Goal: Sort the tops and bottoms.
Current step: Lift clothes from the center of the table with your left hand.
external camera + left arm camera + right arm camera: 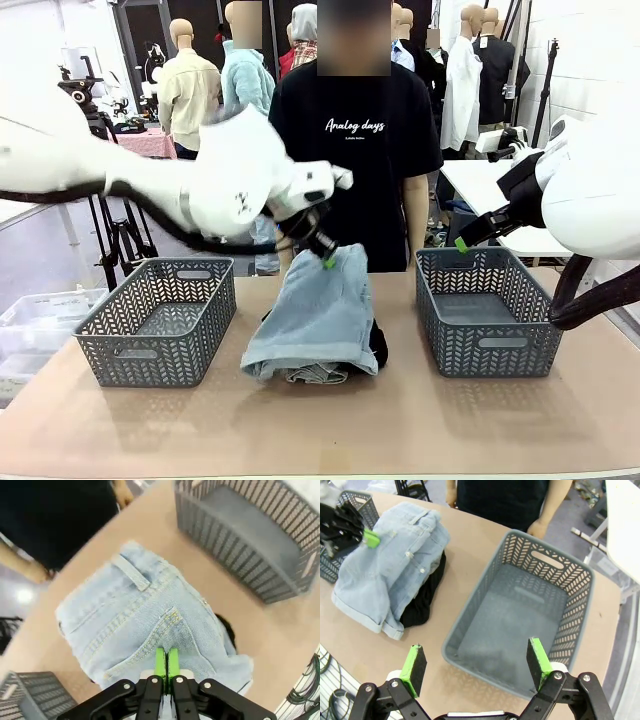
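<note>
Front view, nearest first: tan table (320,430), then light blue denim shorts (318,315) draped over a black garment (378,345), one heap on the tabletop just left of the right basket (487,310), apart from it, not in it. Left basket (155,320) sits further left of the right basket, past the heap, level with it. Left gripper (328,262) is at the shorts' far upper edge, left of the right basket and higher than its rim; left wrist view has the green pads (160,662) pressed together, tips on the denim next to a stitched seam, cloth nipped between them. Right gripper (476,659) spread wide, nothing in it, hanging over the right basket, which sits between the two pads in right wrist view. Farthest back, person in a black T-shirt (355,140) with white lettering stands behind the table, back and left of the right basket, one hand (538,529) just beyond its far rim
</note>
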Robot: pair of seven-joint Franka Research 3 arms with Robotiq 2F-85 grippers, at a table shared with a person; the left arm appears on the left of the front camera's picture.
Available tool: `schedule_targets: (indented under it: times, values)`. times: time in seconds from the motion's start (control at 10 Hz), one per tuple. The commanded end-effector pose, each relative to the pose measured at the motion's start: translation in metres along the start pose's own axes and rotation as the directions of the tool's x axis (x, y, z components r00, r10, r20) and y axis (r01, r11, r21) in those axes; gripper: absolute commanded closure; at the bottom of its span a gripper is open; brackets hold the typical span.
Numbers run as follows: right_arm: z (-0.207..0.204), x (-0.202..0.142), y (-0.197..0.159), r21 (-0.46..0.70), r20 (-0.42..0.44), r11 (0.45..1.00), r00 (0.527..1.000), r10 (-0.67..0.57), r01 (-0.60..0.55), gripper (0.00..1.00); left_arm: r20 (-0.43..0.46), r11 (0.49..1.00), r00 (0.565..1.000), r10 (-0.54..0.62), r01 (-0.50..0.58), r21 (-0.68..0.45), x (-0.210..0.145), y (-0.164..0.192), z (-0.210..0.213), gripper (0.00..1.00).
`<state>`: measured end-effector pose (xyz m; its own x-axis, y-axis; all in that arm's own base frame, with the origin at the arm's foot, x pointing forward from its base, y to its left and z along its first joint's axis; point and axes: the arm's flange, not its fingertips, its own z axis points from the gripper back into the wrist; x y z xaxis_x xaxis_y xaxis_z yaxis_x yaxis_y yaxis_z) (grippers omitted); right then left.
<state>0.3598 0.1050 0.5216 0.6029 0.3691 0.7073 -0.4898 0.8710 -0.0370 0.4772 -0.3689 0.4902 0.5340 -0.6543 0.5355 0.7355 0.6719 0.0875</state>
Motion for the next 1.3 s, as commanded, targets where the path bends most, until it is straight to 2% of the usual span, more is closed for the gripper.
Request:
schedule_targets:
  times: [0.0, 0.2, 0.4, 0.5, 0.7, 0.9, 1.2]
  values:
    - [-0.001, 0.000, -0.001, 0.003, 0.008, 1.000, 1.000, -0.001, 0.001, 0.00, 0.005, 0.997, 0.999, -0.041, 0.040, 0.065, 0.044, -0.023, 0.031, 1.00]
    - [-0.001, 0.000, -0.001, 0.003, 0.008, 1.000, 1.000, -0.001, 0.001, 0.00, 0.022, 0.992, 0.998, -0.064, 0.062, 0.110, 0.061, -0.035, 0.055, 1.00]
    - [-0.001, 0.000, -0.001, 0.003, 0.008, 1.000, 1.000, -0.001, 0.001, 0.00, 0.055, 0.980, 0.997, -0.052, 0.040, 0.193, 0.063, -0.039, 0.071, 1.00]
    - [-0.001, 0.000, -0.001, 0.003, 0.008, 1.000, 1.000, -0.001, 0.001, 0.00, 0.033, 0.992, 0.996, -0.084, 0.080, 0.097, 0.059, -0.036, 0.070, 1.00]
    - [-0.001, 0.000, -0.001, 0.003, 0.008, 1.000, 1.000, -0.001, 0.001, 0.00, 0.033, 0.992, 0.996, -0.084, 0.080, 0.097, 0.059, -0.036, 0.070, 1.00]
    - [-0.001, 0.000, -0.001, 0.003, 0.008, 1.000, 1.000, -0.001, 0.001, 0.00, 0.040, 0.987, 0.997, -0.069, 0.063, 0.149, 0.067, -0.040, 0.081, 1.00]
    - [-0.001, 0.000, -0.001, 0.003, 0.008, 1.000, 1.000, -0.001, 0.001, 0.00, 0.070, 0.942, 0.986, -0.151, 0.122, 0.314, 0.113, -0.049, 0.152, 1.00]
